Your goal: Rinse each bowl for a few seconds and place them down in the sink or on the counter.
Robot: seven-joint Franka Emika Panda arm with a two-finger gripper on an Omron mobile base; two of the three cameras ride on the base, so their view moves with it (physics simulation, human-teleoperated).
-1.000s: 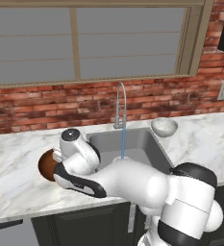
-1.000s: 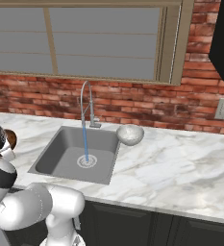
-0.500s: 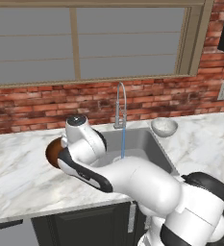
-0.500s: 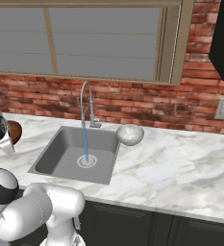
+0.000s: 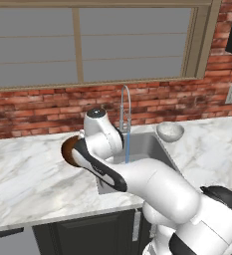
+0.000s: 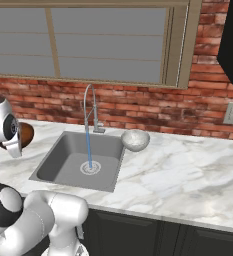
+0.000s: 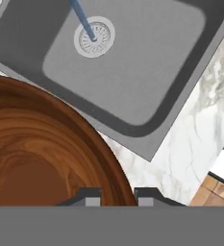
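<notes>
Reddish-brown wood grain takes up the lower left of the hand view, where the wooden bowl (image 7: pixel 41 158) is seen from above its inside. The gripper (image 7: pixel 117 196) is closed on the bowl's rim at the bottom centre of that frame, one dark finger tip inside the rim and one outside. Beyond the rim, towards the top of the frame, the grey sink (image 7: pixel 147 72) is seen from above, with its round drain (image 7: pixel 94 36) at the upper left and a thin blue stream of water (image 7: pixel 82 18) running to it.

At the centre left of the left base view the wooden bowl (image 5: pixel 69 151) is held raised above the white marble bench (image 5: pixel 33 179), roughly upright, just left of the sink (image 5: pixel 142 149). Further back, the curved chrome faucet (image 5: pixel 124 107) is seen at the sink's far edge with the water (image 5: pixel 127 147) falling from it. The pale grey bowl (image 5: pixel 170 131) rests upright on the bench at the sink's far right corner.

At the left edge of the right base view the wooden bowl (image 6: pixel 21 136) is partly hidden behind the arm. The pale bowl (image 6: pixel 135 139) stands right of the faucet (image 6: pixel 89 107), in front of the brick wall (image 6: pixel 138 107).
</notes>
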